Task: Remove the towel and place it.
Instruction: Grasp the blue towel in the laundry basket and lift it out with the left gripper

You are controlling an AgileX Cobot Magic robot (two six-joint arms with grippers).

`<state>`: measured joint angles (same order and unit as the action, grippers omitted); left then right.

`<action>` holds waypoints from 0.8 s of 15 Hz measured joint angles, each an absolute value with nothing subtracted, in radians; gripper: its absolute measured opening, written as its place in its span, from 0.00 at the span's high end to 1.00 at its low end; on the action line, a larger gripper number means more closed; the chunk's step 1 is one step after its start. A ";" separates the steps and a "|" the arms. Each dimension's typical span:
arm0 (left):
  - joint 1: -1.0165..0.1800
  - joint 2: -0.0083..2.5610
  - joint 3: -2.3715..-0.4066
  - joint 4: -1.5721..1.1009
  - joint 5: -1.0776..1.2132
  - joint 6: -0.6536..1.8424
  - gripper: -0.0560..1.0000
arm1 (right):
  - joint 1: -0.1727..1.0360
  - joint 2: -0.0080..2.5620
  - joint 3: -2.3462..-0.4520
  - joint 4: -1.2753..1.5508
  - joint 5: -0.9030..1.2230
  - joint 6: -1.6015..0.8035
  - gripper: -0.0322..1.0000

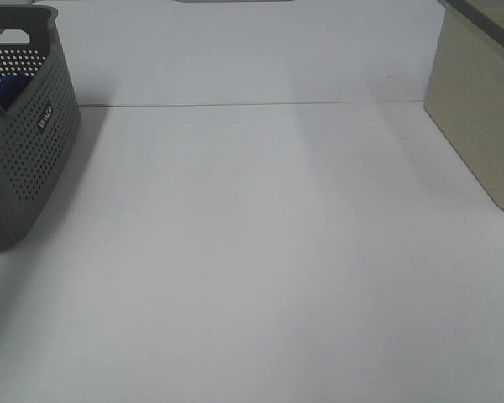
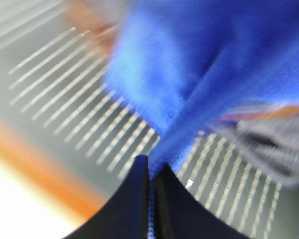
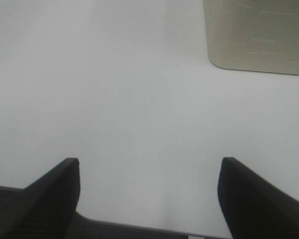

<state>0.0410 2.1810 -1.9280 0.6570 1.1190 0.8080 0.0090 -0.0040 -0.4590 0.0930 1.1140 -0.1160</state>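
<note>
**Left grip set on towel inside basket; lift just begun**

At the far left edge of the white table [image 1: 260, 252] stands the grey perforated plastic basket [image 1: 34, 168]. The deep-blue plush towel [image 2: 204, 64] lies inside it, and only a scrap shows over the rim from the high camera. My left gripper [image 2: 152, 167] is down in the basket, jaws pressed together on a thin fold of the cloth. I judge this pinch shallow. The fold could slip out on the lift, or trailing cloth could catch the rim and drag or tip the basket. My right gripper [image 3: 149, 162] hangs wide apart, holding nothing, over bare table near the beige box [image 1: 479, 126] at the right edge.
</note>
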 joint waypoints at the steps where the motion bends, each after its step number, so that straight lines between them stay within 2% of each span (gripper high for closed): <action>1: 0.040 2.145 -1.944 0.660 1.143 0.765 0.95 | 0.009 -0.004 -0.459 0.093 1.114 -0.116 0.24; 7: 0.002 1.934 -1.951 0.675 1.196 0.598 0.95 | 0.009 -0.004 -0.459 0.093 1.114 -0.116 0.24; 12: -0.124 1.786 -1.951 0.853 1.080 0.529 0.95 | 0.009 -0.004 -0.459 0.093 1.114 -0.116 0.24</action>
<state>-0.1240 1.7860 -1.9510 0.8530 1.0800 0.5290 0.0090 -0.0040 -0.4590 0.0930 1.1140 -0.1160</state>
